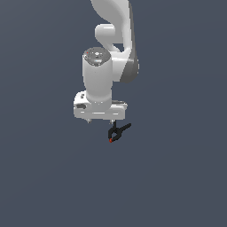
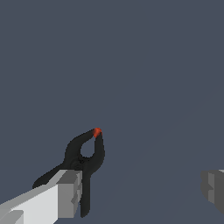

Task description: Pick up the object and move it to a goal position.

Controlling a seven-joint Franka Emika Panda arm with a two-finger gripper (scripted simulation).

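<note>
Exterior view: the white arm descends from above with its wrist pointing straight down, and the gripper [image 1: 101, 119] hangs over the plain grey surface [image 1: 177, 186]. The object [image 1: 117, 132] (a small black clamp with a red tip) sits just below the gripper's underside, toward the exterior view's right of its centre. No goal marker shows, so lifting and transfer appear to remain.

Wrist view: the fingers [image 2: 65, 192] stand wide apart. One finger overlaps the object [image 2: 85, 157] at its handles, the other is well clear; nothing is clamped, and actual contact cannot be judged.
</note>
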